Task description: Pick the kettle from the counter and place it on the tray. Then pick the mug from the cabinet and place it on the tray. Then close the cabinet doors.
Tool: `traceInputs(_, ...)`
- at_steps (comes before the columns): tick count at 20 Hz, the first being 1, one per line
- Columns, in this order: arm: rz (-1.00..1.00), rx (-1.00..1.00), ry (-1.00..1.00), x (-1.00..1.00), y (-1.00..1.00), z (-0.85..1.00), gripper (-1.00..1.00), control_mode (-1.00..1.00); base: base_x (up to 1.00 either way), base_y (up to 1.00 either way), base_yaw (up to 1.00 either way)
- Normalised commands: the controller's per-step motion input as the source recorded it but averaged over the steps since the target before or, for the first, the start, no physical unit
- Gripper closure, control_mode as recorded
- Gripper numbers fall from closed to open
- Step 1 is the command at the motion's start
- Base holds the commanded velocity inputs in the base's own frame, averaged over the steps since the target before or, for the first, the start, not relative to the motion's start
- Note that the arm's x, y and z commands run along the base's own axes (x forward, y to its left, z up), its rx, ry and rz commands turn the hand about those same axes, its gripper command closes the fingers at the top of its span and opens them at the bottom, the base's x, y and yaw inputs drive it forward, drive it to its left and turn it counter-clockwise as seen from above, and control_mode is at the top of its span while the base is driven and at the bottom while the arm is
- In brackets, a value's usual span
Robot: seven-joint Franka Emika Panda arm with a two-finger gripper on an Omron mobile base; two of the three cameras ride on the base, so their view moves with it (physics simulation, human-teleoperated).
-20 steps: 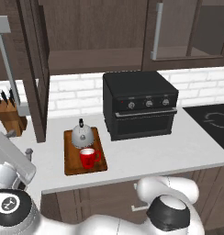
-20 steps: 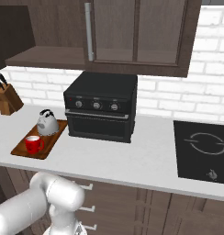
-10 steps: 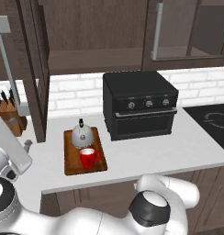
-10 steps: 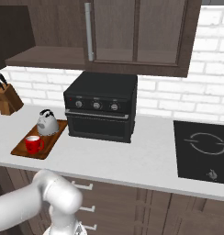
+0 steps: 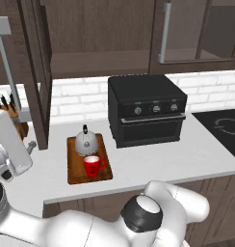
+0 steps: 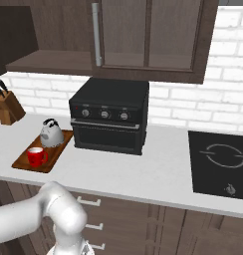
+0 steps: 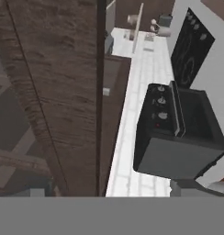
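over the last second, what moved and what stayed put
Only the arm moved: in the left base view its dark-capped joint slid left along the bottom edge while the white link at the left edge shifted. The gripper's state cannot be told. Nothing was grasped or released. The kettle and mug stayed on the tray, the toaster oven did not shift, and the left cabinet door stayed open.

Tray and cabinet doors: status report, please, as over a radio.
Kettle and red mug both on the tray. Left cabinet door open. Gripper state cannot be told. Toaster oven stands right of the tray, apart.
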Motion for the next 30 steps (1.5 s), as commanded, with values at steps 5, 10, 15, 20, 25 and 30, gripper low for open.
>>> traceInputs(5,-0.16,0.0,0.03,0.0,-0.23,0.29,-1.0,-1.0,0.0,0.0,0.0)
traceInputs(10,-0.14,0.0,0.01,0.0,-0.35,0.26,-1.0,-1.0,0.0,0.0,0.0)
traceInputs(15,-0.12,0.0,0.01,0.0,-0.45,0.26,-1.0,-1.0,0.0,0.0,0.0)
traceInputs(20,-0.13,0.0,0.0,-0.02,-0.54,0.3,-1.0,-1.0,0.0,0.0,0.0)
traceInputs(25,-0.08,0.0,0.0,-0.02,-0.68,0.2,-1.0,-1.0,0.0,0.0,0.0)
traceInputs(30,-0.01,0.0,0.0,0.0,-0.73,0.16,-1.0,-1.0,0.0,0.0,0.0)
